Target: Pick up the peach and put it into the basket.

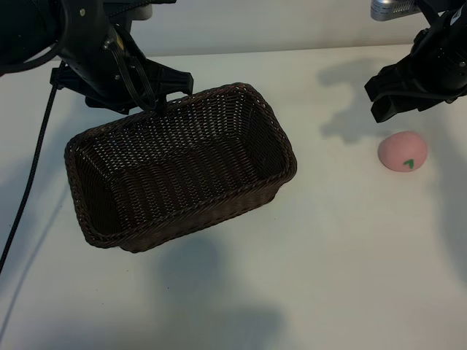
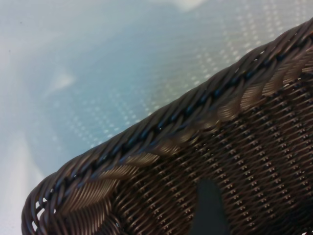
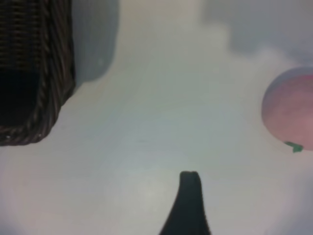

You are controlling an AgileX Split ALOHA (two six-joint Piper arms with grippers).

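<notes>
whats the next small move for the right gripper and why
Probably lower the right gripper toward the near side, to straddle the peach. Its jaws stand open, above and just behind the peach, which lies free on the table right of the basket. The left gripper hangs at the basket's far rim.

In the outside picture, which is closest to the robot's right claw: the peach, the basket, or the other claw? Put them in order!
From the right gripper, at the picture's upper right:
1. The peach, on the table just below it.
2. The basket, in the middle-left.
3. The left gripper, over the basket's far rim at the upper left.
</notes>
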